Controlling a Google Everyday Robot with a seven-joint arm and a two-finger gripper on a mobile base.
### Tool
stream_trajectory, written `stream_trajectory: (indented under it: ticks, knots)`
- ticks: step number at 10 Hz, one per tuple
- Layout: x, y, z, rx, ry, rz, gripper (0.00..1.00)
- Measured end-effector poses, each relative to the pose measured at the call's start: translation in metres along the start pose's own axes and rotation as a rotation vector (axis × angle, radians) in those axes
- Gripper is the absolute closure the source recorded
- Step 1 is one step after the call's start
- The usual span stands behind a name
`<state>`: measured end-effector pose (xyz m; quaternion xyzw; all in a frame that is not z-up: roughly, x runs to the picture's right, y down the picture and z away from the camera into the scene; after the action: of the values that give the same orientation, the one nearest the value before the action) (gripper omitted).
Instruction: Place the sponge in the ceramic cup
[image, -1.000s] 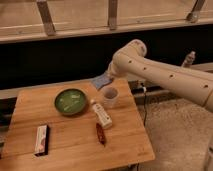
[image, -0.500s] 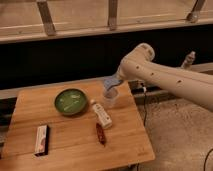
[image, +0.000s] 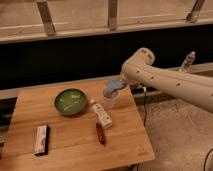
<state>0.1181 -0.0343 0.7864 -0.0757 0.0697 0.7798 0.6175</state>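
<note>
The pale ceramic cup (image: 109, 99) stands upright at the back right of the wooden table (image: 125, 146). Directly over its mouth hangs the blue-grey sponge (image: 113, 86), which touches or nearly touches the rim. My gripper (image: 120, 86) is at the end of the white arm that reaches in from the right, and it is shut on the sponge. The arm's wrist hides most of the fingers.
A wide green bowl (image: 70, 101) sits left of the cup. A white tube-like bottle (image: 102, 114) lies just in front of the cup, with a narrow dark red object (image: 100, 133) nearer the front edge. A red-and-white flat box (image: 41, 139) lies front left.
The arm has carried the sponge rightward and down, from above and left of the cup to right over its mouth. The items on the table have not moved.
</note>
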Motion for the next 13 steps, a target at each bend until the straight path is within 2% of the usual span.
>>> stream_trajectory:
  ticks: [7,13]
  knots:
    - [0.011,-0.003,0.018,0.045,0.041,0.0,0.9]
    - [0.019,0.008,0.024,0.047,0.057,-0.036,0.9]
